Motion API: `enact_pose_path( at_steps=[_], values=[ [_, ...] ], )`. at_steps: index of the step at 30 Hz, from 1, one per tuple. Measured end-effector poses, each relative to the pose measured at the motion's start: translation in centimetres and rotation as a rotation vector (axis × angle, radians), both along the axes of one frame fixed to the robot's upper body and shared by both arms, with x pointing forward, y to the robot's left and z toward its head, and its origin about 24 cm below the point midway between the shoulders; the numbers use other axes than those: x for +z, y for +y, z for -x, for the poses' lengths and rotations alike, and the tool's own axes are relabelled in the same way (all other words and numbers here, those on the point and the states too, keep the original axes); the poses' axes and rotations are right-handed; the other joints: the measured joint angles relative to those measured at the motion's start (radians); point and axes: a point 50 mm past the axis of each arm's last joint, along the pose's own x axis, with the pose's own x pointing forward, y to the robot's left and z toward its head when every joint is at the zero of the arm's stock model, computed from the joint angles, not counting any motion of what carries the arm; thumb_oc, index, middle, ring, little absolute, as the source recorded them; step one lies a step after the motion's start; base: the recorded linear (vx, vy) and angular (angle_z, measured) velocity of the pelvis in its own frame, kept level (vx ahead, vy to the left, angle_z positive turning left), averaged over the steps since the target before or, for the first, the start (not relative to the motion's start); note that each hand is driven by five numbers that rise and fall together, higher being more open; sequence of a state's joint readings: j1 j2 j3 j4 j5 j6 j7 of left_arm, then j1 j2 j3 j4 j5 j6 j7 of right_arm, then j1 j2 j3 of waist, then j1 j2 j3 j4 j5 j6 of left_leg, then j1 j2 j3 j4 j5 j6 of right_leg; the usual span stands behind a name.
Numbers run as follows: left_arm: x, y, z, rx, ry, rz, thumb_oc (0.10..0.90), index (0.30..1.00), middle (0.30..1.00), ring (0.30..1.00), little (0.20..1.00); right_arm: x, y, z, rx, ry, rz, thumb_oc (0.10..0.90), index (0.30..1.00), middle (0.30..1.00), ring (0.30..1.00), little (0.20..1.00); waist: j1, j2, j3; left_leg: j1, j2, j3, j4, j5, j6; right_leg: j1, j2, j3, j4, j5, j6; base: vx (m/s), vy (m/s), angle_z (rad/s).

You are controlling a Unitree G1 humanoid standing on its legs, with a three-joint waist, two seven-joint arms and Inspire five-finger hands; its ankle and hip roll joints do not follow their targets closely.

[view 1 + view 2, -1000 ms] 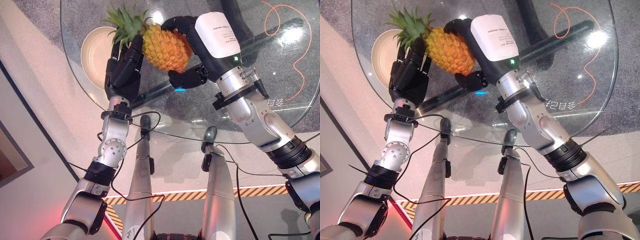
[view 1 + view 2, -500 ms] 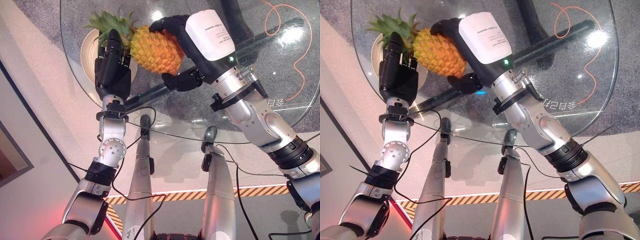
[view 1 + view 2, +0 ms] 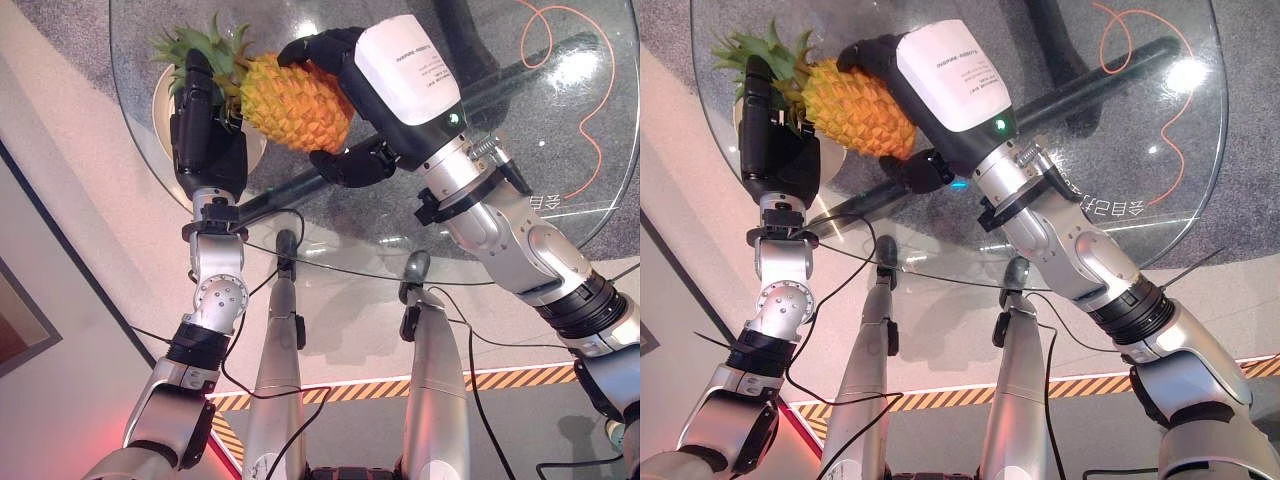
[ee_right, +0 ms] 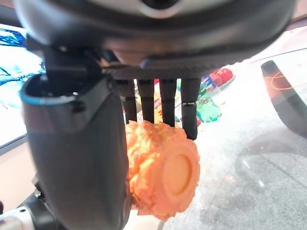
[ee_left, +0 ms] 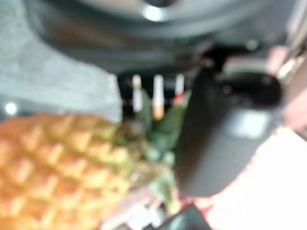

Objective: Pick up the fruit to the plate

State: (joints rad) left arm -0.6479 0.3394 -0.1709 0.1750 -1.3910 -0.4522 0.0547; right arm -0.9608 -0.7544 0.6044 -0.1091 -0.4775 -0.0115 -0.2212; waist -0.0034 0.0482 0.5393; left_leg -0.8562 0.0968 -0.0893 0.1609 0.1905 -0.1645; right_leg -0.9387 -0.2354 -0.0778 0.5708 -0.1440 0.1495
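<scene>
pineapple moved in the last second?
Yes. The pineapple, held by the right hand, shifted toward the robot's left, its crown now over the plate.

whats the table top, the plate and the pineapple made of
Table top: clear glass; floor and table base show through, with bright glints. Plate: cream, smooth, possibly ceramic or plastic. Pineapple: even orange, moulded-looking bumps, probably a plastic replica, held in the right hand.

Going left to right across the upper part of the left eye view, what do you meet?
Plate → left hand by the leaf crown → pineapple → right hand, fingers curled round the fruit → orange line on the glass table.
</scene>
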Motion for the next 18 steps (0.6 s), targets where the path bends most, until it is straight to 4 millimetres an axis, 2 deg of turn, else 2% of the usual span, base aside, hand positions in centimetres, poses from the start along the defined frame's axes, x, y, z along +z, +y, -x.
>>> enact_pose_path(
  at_steps=[2, 3, 4, 5, 18],
  values=[
    [0.03, 0.09, 0.01, 0.003, -0.002, 0.003, 0.1, 0.3, 0.3, 0.3, 0.2, -0.01, 0.08, 0.06, 0.007, -0.001, 0.0, 0.1, 0.3, 0.3, 0.3, 0.2, 0.0, 0.0, 0.0, 0.0, 0.0, 0.0, 0.0, 0.0, 0.0, 0.0, 0.0, 0.0, 0.0, 0.0, 0.0, 0.0, 0.0, 0.0],
    [0.05, 0.09, 0.01, 0.004, -0.003, 0.003, 0.1, 0.3, 0.3, 0.3, 0.2, -0.01, 0.09, 0.06, 0.008, -0.001, -0.001, 0.215, 0.399, 0.399, 0.399, 0.315, 0.0, 0.0, 0.0, 0.0, 0.0, 0.0, 0.0, 0.0, 0.0, 0.0, 0.0, 0.0, 0.0, 0.0, 0.0, 0.0, 0.0, 0.0],
    [0.06, 0.11, 0.01, 0.005, -0.004, 0.004, 0.1, 0.3, 0.3, 0.3, 0.2, -0.01, 0.12, 0.06, 0.009, -0.002, -0.002, 0.649, 0.771, 0.771, 0.771, 0.749, 0.0, 0.0, 0.0, 0.0, 0.0, 0.0, 0.0, 0.0, 0.0, 0.0, 0.0, 0.0, 0.0, 0.0, 0.0, 0.0, 0.0, 0.0],
    [0.06, 0.11, 0.02, 0.005, -0.004, 0.005, 0.1, 0.3, 0.3, 0.3, 0.2, -0.01, 0.12, 0.06, 0.009, -0.002, -0.003, 0.8, 0.9, 0.9, 0.9, 0.9, 0.0, 0.0, 0.0, 0.0, 0.0, 0.0, 0.0, 0.0, 0.0, 0.0, 0.0, 0.0, 0.0, 0.0, 0.0, 0.0, 0.0, 0.0],
    [0.54, 0.44, 0.08, 0.031, -0.033, 0.047, 0.1, 0.3, 0.3, 0.3, 0.2, 0.05, 0.36, 0.28, 0.027, -0.011, -0.026, 0.8, 0.9, 0.9, 0.9, 0.9, -0.001, 0.0, 0.0, -0.001, 0.0, 0.0, -0.001, 0.0, 0.0, -0.002, 0.0, 0.001, -0.001, 0.0, 0.0, 0.0, 0.0, 0.0]
  ],
)
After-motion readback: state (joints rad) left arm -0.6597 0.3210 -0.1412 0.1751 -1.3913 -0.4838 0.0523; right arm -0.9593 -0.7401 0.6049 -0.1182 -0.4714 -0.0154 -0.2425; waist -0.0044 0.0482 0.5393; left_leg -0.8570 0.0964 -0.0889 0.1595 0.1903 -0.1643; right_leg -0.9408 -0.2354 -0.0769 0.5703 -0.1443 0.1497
